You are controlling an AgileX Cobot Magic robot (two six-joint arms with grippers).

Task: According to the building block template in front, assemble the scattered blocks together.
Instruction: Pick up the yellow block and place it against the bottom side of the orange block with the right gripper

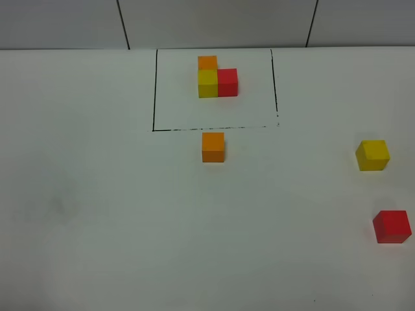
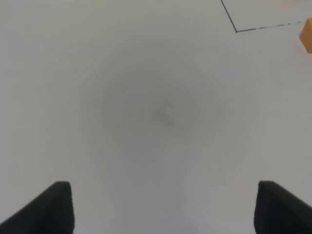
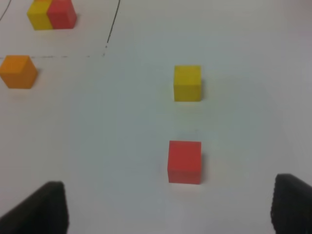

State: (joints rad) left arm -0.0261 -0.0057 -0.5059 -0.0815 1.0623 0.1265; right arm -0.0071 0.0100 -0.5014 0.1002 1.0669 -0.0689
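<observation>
The template [image 1: 217, 79] is an L of orange, yellow and red cubes inside a black drawn rectangle at the back of the white table. A loose orange cube [image 1: 213, 146] sits just in front of the rectangle's front line; it also shows in the left wrist view [image 2: 307, 34] and the right wrist view [image 3: 17, 71]. A loose yellow cube [image 1: 372, 155] [image 3: 187, 83] and a loose red cube [image 1: 391, 227] [image 3: 185, 162] lie at the right. No gripper shows in the exterior high view. My left gripper [image 2: 163, 207] is open over bare table. My right gripper [image 3: 170, 207] is open, the red cube just ahead of it.
The black outline's corner [image 2: 236, 30] shows in the left wrist view. The template's yellow and red cubes [image 3: 51, 14] show in the right wrist view. A grey wall [image 1: 207, 23] runs behind the table.
</observation>
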